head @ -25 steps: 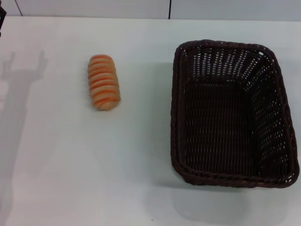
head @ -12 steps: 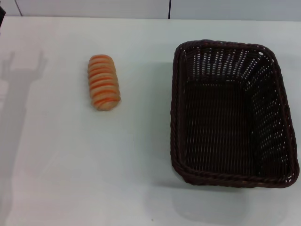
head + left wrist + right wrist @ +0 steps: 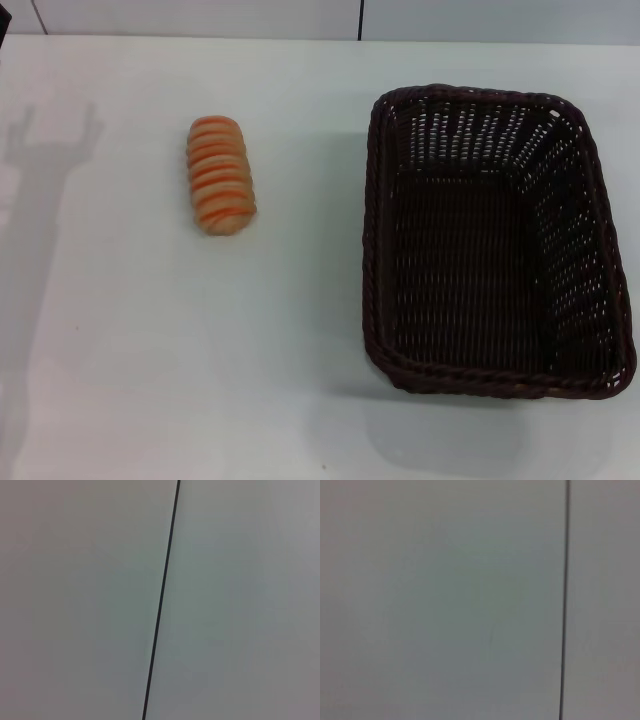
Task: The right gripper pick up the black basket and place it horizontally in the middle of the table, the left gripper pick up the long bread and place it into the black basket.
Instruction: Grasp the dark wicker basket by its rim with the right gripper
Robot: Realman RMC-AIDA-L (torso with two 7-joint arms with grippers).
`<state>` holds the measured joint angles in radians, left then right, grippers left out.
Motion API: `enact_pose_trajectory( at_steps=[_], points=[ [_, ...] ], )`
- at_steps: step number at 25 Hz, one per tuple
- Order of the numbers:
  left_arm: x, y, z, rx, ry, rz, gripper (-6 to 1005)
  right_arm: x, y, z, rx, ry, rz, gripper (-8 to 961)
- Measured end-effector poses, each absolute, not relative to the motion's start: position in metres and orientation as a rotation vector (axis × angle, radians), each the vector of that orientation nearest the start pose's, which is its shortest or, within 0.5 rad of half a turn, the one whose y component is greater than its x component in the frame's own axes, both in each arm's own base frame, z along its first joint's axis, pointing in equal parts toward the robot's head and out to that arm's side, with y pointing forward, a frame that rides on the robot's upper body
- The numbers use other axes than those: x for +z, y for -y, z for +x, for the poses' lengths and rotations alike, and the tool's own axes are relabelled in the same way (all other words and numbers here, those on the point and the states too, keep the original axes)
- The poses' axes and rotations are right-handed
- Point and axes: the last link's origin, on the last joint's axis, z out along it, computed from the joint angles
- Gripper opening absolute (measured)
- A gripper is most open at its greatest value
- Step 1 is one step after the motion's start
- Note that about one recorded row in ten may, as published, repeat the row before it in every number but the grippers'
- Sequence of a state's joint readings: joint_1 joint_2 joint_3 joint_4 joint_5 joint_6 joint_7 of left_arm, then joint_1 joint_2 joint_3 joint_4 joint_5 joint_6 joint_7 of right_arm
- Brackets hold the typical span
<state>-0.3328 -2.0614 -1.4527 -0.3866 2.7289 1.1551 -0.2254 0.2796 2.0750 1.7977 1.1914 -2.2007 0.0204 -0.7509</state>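
The black basket (image 3: 495,240) stands on the right side of the white table (image 3: 150,350) in the head view, long side running away from me, and it is empty. The long bread (image 3: 219,175) lies on the table's left half, ridged orange-striped face up, well apart from the basket. Neither gripper shows in any view. Only a shadow of an arm with two prongs falls on the table's far left (image 3: 40,160). Both wrist views show only a plain grey surface with one thin dark seam (image 3: 160,610).
The table's back edge meets a pale wall with a dark vertical seam (image 3: 360,20). A small dark thing sits at the far left top corner (image 3: 3,25).
The arm shadow on the table's far left has shifted slightly to the right and up. The bread and the basket have not moved.
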Motion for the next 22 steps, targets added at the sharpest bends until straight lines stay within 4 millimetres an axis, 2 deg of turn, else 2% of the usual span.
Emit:
enact_pose_trajectory(
  at_steps=[11, 15, 22],
  points=[
    [0.048, -0.346, -0.319, -0.884, 0.505, -1.338, 826, 0.135, -0.420, 0.251, 0.382, -0.489, -1.402, 731],
    [0.048, -0.347, -0.318, -0.886, 0.503, -1.338, 825, 0.140, -0.424, 0.232, 0.402, -0.435, -1.414, 731],
    [0.049, -0.347, -0.317, -0.893, 0.497, -1.337, 823, 0.134, -0.433, 0.199, 0.449, -0.453, -1.541, 732]
  ],
)
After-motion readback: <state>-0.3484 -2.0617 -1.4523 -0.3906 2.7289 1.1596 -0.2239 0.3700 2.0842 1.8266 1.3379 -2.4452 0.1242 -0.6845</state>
